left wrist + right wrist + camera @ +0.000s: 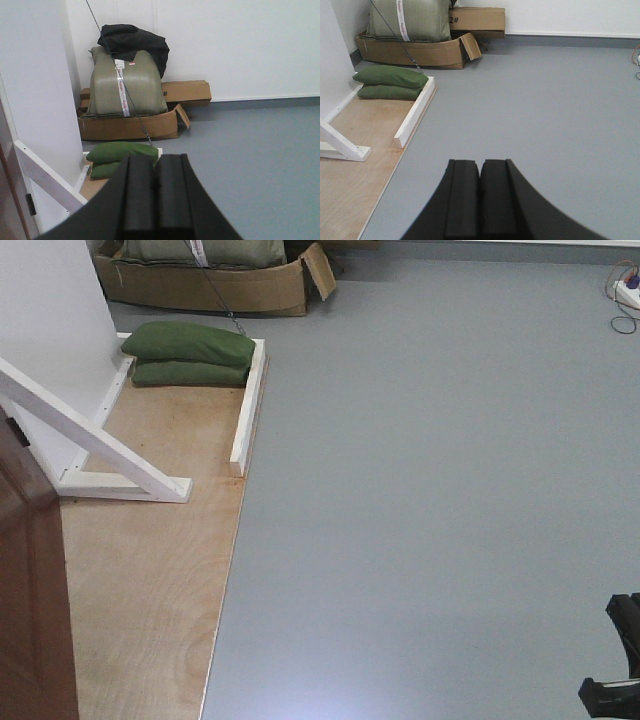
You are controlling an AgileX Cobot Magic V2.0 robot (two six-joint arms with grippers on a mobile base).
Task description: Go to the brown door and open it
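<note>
Front view: the brown door fills the lower left corner, beside the plywood floor and the white brace. I see no handle. Left wrist view: my left tool is clenched on nothing, with a sliver of door at the far left edge. Right wrist view: my right tool is likewise clenched and empty, and the door is out of sight. I judge the door rigid and fairly heavy, swinging on hinges. I'd grip its handle, not the slick face.

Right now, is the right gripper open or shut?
Shut. In the right wrist view the right gripper has its two black pads pressed together, only a thin seam between, holding nothing.
</note>
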